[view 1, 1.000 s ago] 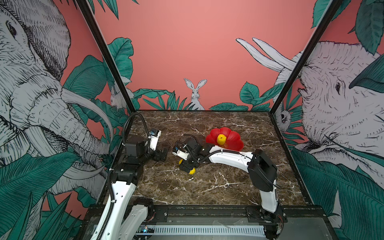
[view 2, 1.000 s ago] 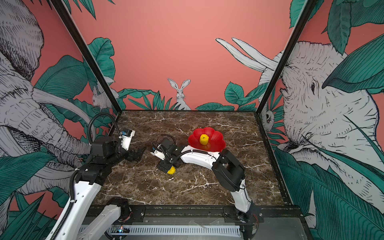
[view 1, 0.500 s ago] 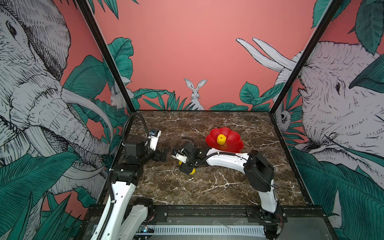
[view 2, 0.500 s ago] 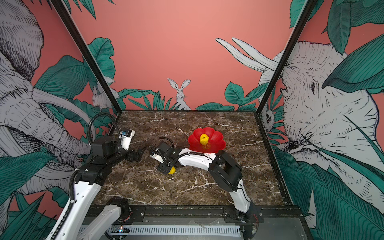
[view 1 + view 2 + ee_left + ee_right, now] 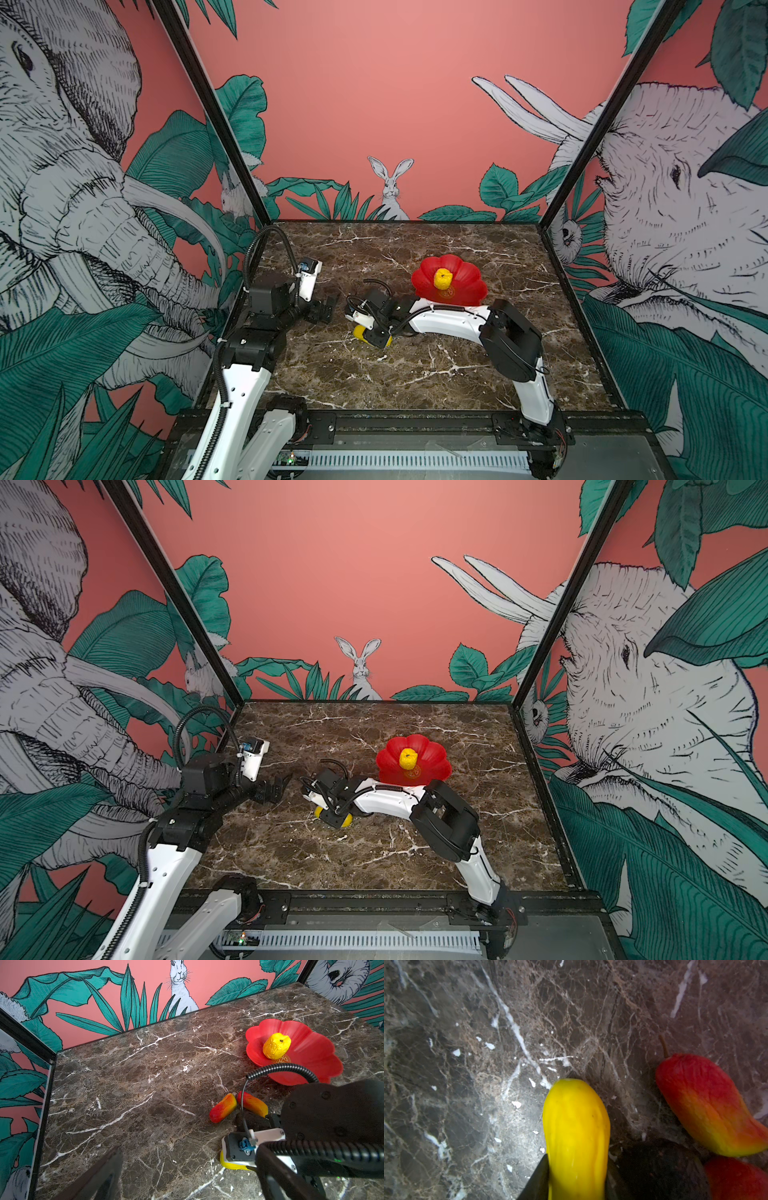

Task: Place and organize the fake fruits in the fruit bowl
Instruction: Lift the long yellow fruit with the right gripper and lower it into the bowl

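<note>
Right gripper [image 5: 374, 336] is clamping the long yellow fruit [image 5: 576, 1126] lying on the marble table [image 5: 415, 374] just beside the dark oval fruit [image 5: 660, 1167], near the fruit bowl [image 5: 469, 278]; am judging a straight vertical lift safest for neighbours.

The right gripper [image 5: 374, 337] has sunk lower and further left in both top views, onto the long yellow fruit [image 5: 358, 332], its jaws narrowed against the fruit's sides.

A glossy red flower-shaped bowl [image 5: 311, 1051] on the marble counter [image 5: 145, 1084] holds a round yellow fruit [image 5: 276, 1046]. Nearby on the counter lie a long yellow fruit [image 5: 576, 1136], two red-orange oblong fruits [image 5: 223, 1107] and a dark oval fruit [image 5: 660, 1167].
</note>
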Action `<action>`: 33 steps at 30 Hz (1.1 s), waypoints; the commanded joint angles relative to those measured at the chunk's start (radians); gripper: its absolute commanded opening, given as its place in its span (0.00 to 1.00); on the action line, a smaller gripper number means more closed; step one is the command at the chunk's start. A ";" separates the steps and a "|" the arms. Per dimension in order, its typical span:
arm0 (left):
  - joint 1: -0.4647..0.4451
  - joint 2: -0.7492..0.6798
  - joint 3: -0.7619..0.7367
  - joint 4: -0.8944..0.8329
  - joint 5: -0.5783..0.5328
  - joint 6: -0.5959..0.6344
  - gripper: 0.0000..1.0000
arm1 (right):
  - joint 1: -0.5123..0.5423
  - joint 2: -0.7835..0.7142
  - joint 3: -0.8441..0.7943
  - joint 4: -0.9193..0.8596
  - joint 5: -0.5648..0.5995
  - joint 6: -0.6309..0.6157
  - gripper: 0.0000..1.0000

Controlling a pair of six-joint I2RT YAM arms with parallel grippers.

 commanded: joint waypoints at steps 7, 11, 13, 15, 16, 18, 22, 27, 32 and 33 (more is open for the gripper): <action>0.001 -0.004 -0.002 -0.008 0.014 0.013 1.00 | -0.002 -0.149 0.047 -0.061 -0.048 -0.020 0.19; 0.001 0.001 -0.001 -0.008 0.016 0.013 1.00 | -0.041 -0.260 -0.004 -0.021 -0.064 -0.009 0.17; 0.001 0.000 0.001 -0.008 0.019 0.012 1.00 | -0.091 -0.308 -0.033 -0.019 -0.042 -0.002 0.16; 0.001 -0.001 0.001 -0.007 0.020 0.013 1.00 | -0.153 -0.361 -0.066 -0.031 0.009 -0.004 0.16; 0.001 -0.003 0.000 -0.006 0.020 0.013 1.00 | -0.186 -0.385 -0.083 -0.035 0.031 0.001 0.16; 0.001 -0.004 -0.002 -0.007 0.019 0.013 1.00 | -0.265 -0.435 -0.117 -0.044 0.076 0.019 0.16; 0.002 -0.007 -0.001 -0.008 0.016 0.013 1.00 | -0.425 -0.528 -0.183 -0.044 0.167 0.060 0.16; 0.002 -0.013 -0.004 -0.008 0.013 0.013 1.00 | -0.544 -0.531 -0.264 -0.025 0.300 0.102 0.16; 0.001 -0.007 -0.003 -0.007 0.013 0.014 1.00 | -0.618 -0.488 -0.324 0.032 0.286 0.151 0.16; 0.001 -0.006 -0.002 -0.008 0.013 0.014 1.00 | -0.631 -0.473 -0.333 0.048 0.288 0.157 0.16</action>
